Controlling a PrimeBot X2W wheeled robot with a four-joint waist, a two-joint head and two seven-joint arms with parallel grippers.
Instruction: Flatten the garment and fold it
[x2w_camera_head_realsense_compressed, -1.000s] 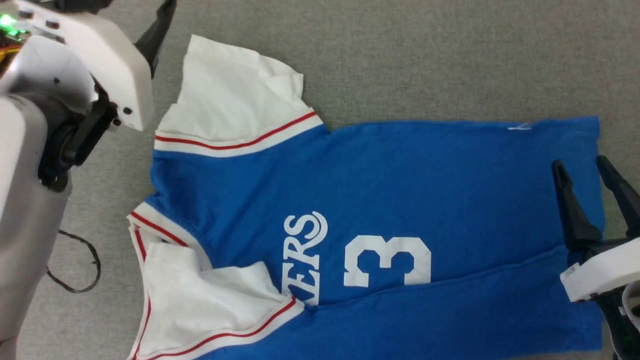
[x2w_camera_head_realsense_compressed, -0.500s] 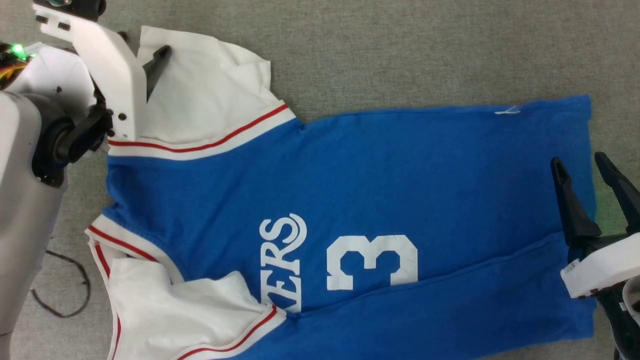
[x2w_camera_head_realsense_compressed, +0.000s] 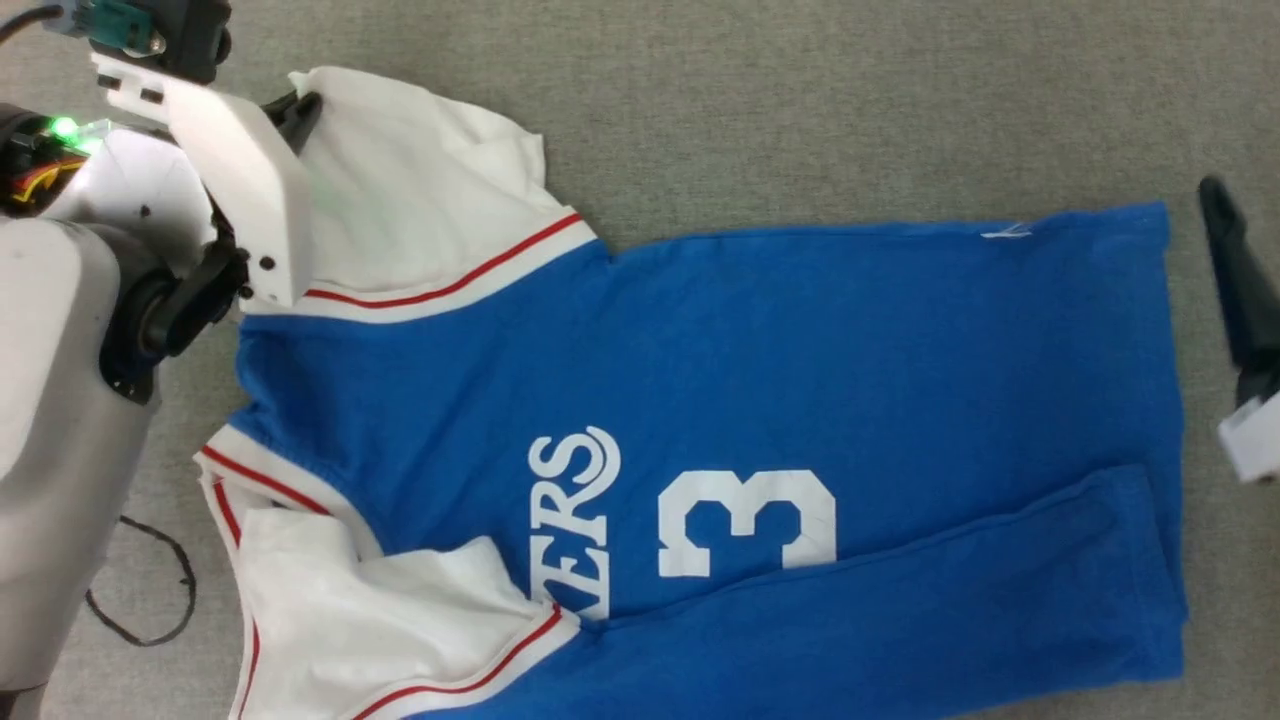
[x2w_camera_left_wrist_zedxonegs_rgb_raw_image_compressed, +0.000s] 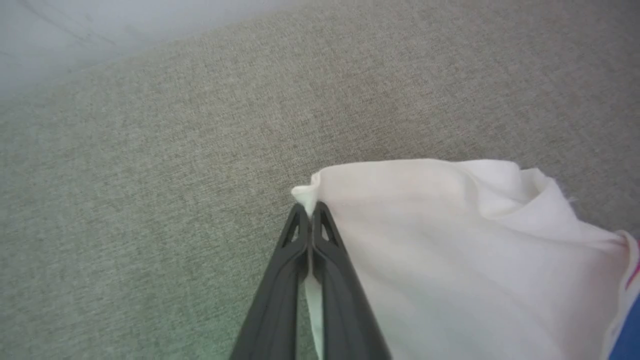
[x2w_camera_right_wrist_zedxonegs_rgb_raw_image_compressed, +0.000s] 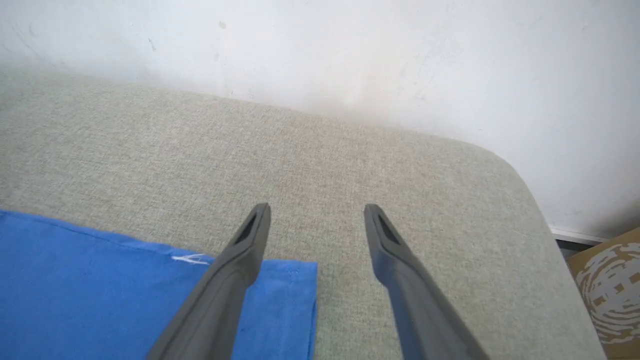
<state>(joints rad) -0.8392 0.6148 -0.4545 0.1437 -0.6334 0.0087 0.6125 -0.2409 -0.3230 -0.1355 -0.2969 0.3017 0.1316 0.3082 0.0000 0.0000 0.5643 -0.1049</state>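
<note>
The garment, a bright blue T-shirt with white sleeves and a white "3", lies front up on the grey fabric surface, collar to the left. Its lower side is folded over. My left gripper is shut on the far corner of the upper white sleeve; in the left wrist view its fingers pinch the sleeve's edge. My right gripper hovers open just past the blue hem corner, with nothing between its fingers. One of its dark fingers shows at the head view's right edge.
A thin black cable loop lies on the surface at the lower left. A white wall stands behind the surface, whose rounded corner drops off on the right. A cardboard box sits beyond it.
My left gripper has shut on the upper sleeve's corner. My right gripper has moved off the hem, out to the right of the shirt. The head camera has shifted slightly.
</note>
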